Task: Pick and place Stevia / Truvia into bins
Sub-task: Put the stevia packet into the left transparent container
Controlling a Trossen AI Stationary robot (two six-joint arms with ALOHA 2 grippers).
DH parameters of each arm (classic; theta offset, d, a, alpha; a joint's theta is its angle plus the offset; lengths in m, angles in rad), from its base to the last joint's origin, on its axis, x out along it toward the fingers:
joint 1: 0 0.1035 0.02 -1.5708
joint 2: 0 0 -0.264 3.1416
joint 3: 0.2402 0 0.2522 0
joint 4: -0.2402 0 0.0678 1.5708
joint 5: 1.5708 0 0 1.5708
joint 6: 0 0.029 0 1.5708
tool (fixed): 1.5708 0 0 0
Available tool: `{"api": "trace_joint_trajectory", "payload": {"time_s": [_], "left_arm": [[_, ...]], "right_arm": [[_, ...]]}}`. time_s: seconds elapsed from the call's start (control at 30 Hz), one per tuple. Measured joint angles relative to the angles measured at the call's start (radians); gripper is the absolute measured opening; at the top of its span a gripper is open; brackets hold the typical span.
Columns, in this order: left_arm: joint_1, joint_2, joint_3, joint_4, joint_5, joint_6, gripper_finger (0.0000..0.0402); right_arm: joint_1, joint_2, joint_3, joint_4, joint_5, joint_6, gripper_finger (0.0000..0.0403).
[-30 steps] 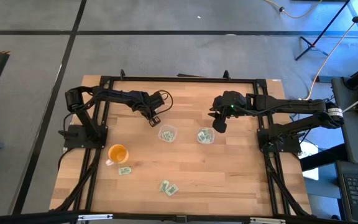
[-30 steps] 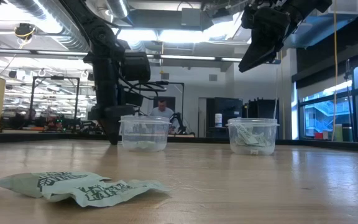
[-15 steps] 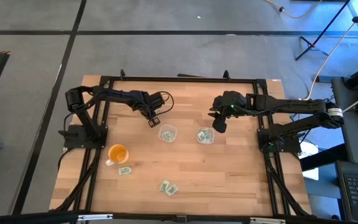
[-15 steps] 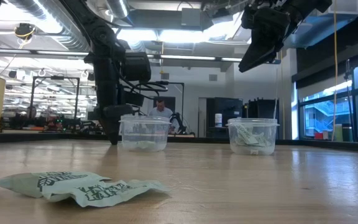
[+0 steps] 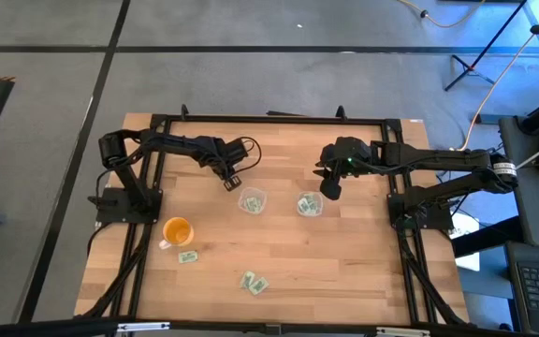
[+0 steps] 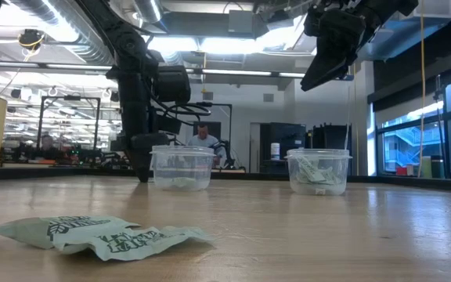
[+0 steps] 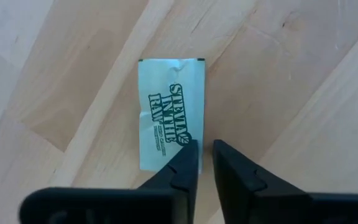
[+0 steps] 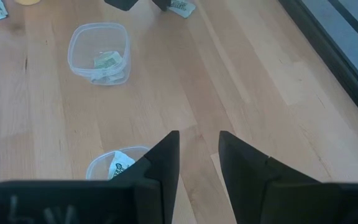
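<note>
1. Your left gripper [image 7: 205,163] is open only a crack, holding nothing; a Stevia packet [image 7: 169,112] lies flat on the tabletop under its tips.
2. Your right gripper [image 8: 199,155] hangs open and empty over one bin [image 5: 309,204].
3. Both bins hold packets; several remain loose [image 5: 254,282].

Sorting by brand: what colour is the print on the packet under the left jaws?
Black lettering on a pale green packet, clearest in the left wrist view.

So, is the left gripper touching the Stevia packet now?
Cannot tell. In the left wrist view, the left gripper overlaps the Stevia packet edge, but contact is not plain.
</note>
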Motion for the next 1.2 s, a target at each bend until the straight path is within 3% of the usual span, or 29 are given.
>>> {"api": "trace_joint_trajectory", "payload": {"time_s": [0.33,0.6,0.83,1.1,1.2], "left_arm": [[-0.004,-0.001,0.000,-0.001,-0.026,0.000,0.0094],[-0.005,-0.001,0.000,0.002,-0.077,0.000,0.0098],[-0.002,0.008,-0.001,0.014,-0.243,0.018,0.0098],[-0.005,0.083,0.008,0.022,-0.264,0.212,0.0094],[-0.005,0.080,0.008,0.009,-0.294,0.170,0.0092]], "right_arm": [[0.000,0.000,0.000,0.000,0.000,0.000,0.0116],[0.000,0.000,0.000,0.000,0.000,-0.002,0.0116],[0.000,0.000,0.000,0.000,0.000,-0.003,0.0116],[0.000,0.000,0.000,0.000,0.000,-0.004,0.0116],[0.000,0.000,0.000,0.000,0.000,-0.003,0.0116]]}}
